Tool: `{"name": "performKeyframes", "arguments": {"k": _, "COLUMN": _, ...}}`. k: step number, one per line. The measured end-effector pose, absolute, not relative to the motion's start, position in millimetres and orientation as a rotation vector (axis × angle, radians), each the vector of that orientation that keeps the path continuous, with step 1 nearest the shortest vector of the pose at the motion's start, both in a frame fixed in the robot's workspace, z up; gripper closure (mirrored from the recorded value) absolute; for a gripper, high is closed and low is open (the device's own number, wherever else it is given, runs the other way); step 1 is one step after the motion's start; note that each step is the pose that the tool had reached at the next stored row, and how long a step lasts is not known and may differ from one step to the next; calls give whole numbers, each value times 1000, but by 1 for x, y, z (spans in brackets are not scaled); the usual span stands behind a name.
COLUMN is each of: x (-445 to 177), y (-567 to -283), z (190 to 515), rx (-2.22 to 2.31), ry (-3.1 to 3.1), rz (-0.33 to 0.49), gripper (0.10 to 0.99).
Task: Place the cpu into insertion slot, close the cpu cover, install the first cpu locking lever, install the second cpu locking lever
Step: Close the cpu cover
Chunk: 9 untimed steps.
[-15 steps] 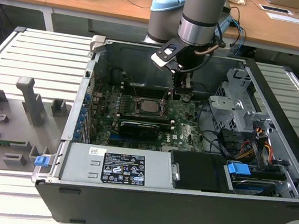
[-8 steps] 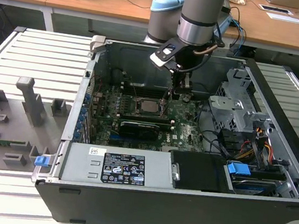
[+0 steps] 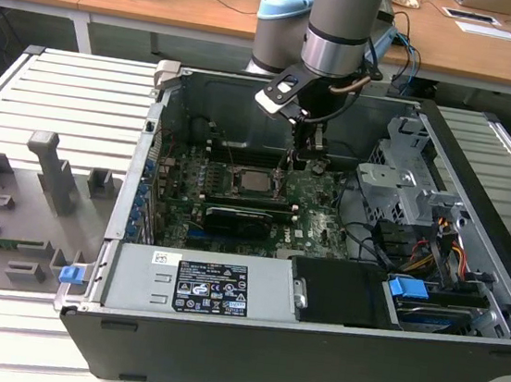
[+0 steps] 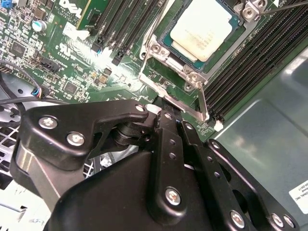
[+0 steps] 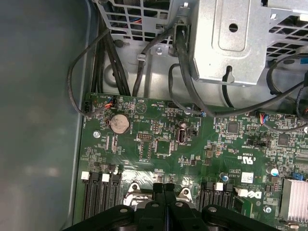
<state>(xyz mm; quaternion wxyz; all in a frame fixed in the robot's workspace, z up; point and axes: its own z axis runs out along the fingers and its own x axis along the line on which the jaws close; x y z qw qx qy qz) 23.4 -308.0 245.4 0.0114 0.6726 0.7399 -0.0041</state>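
My claw (image 5: 164, 186), pressed together just beside the silver-topped square cpu (image 4: 208, 25), should push its thin metal lever (image 4: 179, 102) down steadily, never sideways.

Power supply (image 3: 133, 278): against the case's (image 3: 310, 356) near wall
Coin battery (image 5: 119, 124): seated flat on the green motherboard (image 5: 192, 159)

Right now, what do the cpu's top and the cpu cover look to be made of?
The cpu: top looks like pale matte metal, evenly dull, no sharp glare. The cpu cover: probably thin bare sheet steel, bright silver with shiny highlights on its edges; exact alloy unclear.
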Motion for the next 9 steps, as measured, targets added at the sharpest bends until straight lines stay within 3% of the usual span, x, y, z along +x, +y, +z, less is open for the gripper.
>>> {"name": "performKeyframes", "arguments": {"k": 9, "x": 20, "y": -308, "z": 245, "rx": 2098, "ry": 2308, "rz": -13, "gripper": 980}}
